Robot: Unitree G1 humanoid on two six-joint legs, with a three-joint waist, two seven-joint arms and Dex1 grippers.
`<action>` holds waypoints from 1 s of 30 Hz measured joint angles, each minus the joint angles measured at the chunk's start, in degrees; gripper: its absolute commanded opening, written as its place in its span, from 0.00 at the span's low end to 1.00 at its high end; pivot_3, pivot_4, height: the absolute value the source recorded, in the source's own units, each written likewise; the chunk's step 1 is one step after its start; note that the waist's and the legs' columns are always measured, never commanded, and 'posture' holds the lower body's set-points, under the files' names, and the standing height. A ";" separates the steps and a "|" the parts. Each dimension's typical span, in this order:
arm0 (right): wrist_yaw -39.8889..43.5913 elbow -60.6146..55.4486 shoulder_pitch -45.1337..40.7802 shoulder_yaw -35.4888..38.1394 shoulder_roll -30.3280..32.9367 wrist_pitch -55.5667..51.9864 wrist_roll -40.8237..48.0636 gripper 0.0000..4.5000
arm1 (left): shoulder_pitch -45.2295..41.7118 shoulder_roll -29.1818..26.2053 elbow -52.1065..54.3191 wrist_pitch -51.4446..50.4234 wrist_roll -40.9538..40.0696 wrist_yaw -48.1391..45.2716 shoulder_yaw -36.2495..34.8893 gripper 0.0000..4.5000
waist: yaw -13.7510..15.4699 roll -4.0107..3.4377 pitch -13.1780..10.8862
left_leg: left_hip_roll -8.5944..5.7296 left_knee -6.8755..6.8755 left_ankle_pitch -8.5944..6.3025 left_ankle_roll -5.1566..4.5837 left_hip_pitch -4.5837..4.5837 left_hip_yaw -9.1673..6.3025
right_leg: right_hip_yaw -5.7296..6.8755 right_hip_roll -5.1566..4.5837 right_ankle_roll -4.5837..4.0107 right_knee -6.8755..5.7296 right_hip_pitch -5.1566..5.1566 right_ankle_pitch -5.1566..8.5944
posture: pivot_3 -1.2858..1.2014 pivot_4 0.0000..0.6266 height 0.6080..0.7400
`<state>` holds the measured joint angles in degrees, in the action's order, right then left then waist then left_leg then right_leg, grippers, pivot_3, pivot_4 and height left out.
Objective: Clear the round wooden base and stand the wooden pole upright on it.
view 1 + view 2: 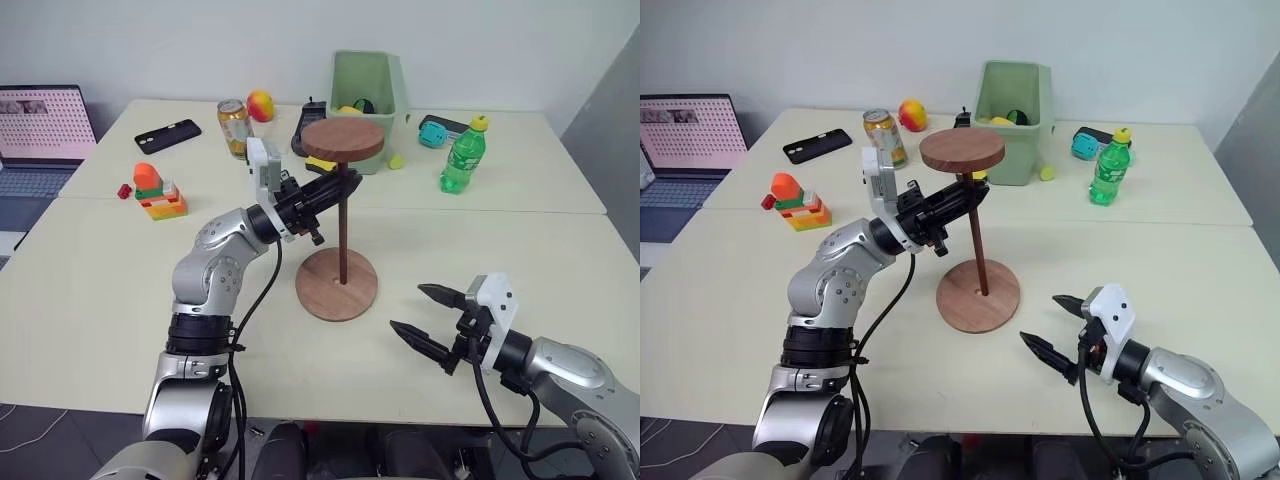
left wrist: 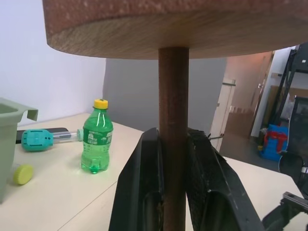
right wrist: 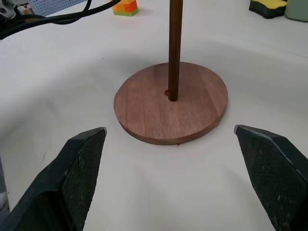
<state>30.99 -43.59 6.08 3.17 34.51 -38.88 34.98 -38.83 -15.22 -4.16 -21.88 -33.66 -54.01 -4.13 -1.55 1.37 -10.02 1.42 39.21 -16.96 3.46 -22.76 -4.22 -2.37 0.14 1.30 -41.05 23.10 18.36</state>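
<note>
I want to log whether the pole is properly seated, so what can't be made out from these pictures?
- Right wrist view: the wooden pole is over the round wooden base just beside its centre hole, not in it; part of the hole is hidden by the pole's own foot.
- Head views: inside of the green bin, hidden by its walls and the pole's top disc.
- Left wrist view: the left gripper clamps the pole; the base is cut off below.

The wooden pole (image 1: 342, 235) is held upright over the round wooden base (image 1: 336, 284), its disc end up.
</note>
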 measured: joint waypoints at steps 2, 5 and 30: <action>-0.03 -0.03 -0.36 0.04 0.07 0.00 0.01 1.00 | 0.00 -0.06 -0.34 0.91 0.21 -0.50 0.15 0.06 | 0.00 0.00 0.00 | 0.00 -0.01 0.00 0.00 0.00 -0.01 | 0.00 0.01 0.00 0.00 0.00 0.00 | 0.52 0.24 1.00; -0.05 -0.03 -0.48 0.09 0.35 -0.03 0.05 1.00 | 0.00 -0.42 -0.66 1.30 0.28 -0.69 0.20 0.06 | 0.00 0.00 0.00 | 0.00 -0.01 0.00 0.00 0.00 -0.01 | 0.01 0.01 0.00 0.00 -0.01 0.00 | 0.52 0.24 1.00; -1.23 -0.19 -1.07 0.09 0.42 -0.56 1.63 1.00 | 1.19 -2.78 0.18 1.21 -0.30 -1.74 -0.22 0.06 | -0.03 -0.01 0.03 | 0.01 -0.10 -0.01 -0.01 0.28 -0.01 | 0.00 0.03 0.00 0.08 -0.27 0.00 | 0.52 0.24 1.00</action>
<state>29.76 -43.78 5.01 3.25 34.92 -39.44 36.61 -37.64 -18.00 -3.97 -20.67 -33.97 -55.74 -4.35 -1.57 1.36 -9.99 1.44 39.11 -16.97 3.45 -22.48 -4.23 -2.37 0.17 1.30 -40.97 22.83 18.36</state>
